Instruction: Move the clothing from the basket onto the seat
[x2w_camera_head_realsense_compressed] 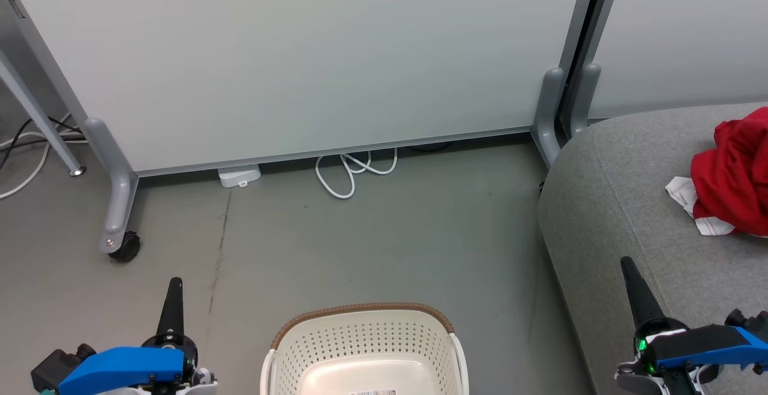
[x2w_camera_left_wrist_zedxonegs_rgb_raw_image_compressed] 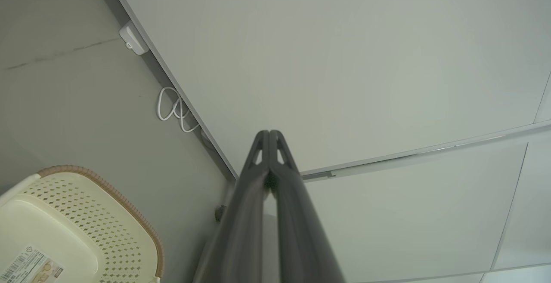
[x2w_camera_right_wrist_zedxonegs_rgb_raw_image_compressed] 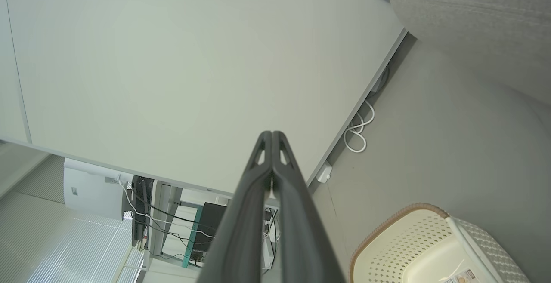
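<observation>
There is one basket at the bottom middle of the head view. It stands on the grey floor. Its brown rim and its walls full of little holes show, and so does its pale bottom with one small label.

There is one seat, big and grey, on the right side of the frame. The clothing lies on top of it, at the far right edge, well apart from the basket. It is one red heap with a bit of white cloth sticking out on its left. How many pieces are in the heap cannot be told, and the edge of the picture cuts it off.

There are two grippers. The left gripper is at the lower left, over the floor. The right gripper is at the lower right, in front of the seat. On each one the two dark fingers are pressed tight together, with nothing between them. Both point up the frame.

Across the top stands a pale wall panel. One black wheel sits under its left leg. One white cable lies in loops at the panel's bottom edge, and one small white box lies to the left of it.
</observation>
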